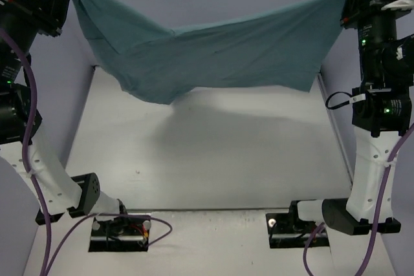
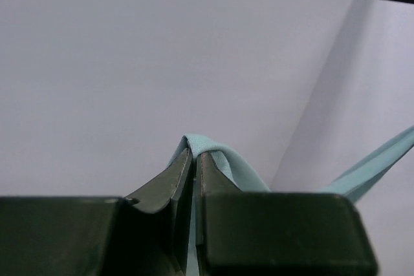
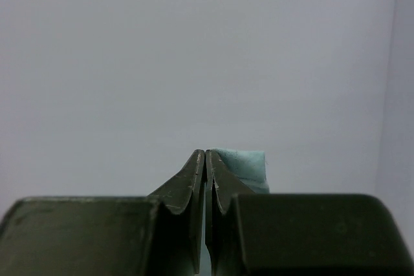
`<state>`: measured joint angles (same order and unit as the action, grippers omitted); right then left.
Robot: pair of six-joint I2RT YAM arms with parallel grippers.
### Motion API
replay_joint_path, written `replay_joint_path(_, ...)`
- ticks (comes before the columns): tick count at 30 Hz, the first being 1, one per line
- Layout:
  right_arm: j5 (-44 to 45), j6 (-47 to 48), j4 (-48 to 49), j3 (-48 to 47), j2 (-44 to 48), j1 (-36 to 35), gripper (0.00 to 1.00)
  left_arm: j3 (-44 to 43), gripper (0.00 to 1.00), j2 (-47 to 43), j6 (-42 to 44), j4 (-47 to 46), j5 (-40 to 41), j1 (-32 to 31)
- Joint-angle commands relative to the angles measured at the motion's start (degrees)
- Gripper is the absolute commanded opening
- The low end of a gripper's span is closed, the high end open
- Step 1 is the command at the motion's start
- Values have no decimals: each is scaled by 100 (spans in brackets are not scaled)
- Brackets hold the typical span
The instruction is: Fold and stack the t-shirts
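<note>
Teal t-shirt (image 1: pixel 213 56) hangs stretched across the upper part of the top view, strung between your two arms and sagging in the middle; its lowest folds droop left of centre, above the white table (image 1: pixel 213 159) and apparently clear of it. Your left gripper (image 2: pixel 194 156) sits at the upper left of the top view, jaws pressed together on one end of the shirt; in the left wrist view a loop of teal hem bulges over the tips, and a taut strip of cloth runs off to the right edge. Your right gripper (image 3: pixel 205 154), at the upper right of the top view, is likewise clamped tight on the opposite end; a small tuft of cloth pokes out just right of its closed tips.
</note>
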<state>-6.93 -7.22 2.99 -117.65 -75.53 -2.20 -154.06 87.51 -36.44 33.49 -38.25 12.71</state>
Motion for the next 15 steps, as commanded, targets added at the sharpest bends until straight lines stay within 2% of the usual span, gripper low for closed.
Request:
replay_joint_path(1,246,402,304,-57,246,53,0,-311,0,-11,-187,-514,-182,64)
replay_joint_path(8,318,414,199,-21,144,53,0,-17,0,19,-223,-569,-86,84)
replay_joint_path(15,191,308,184,-227,-389,53,0,127,0,339,-360,-973,-113,126)
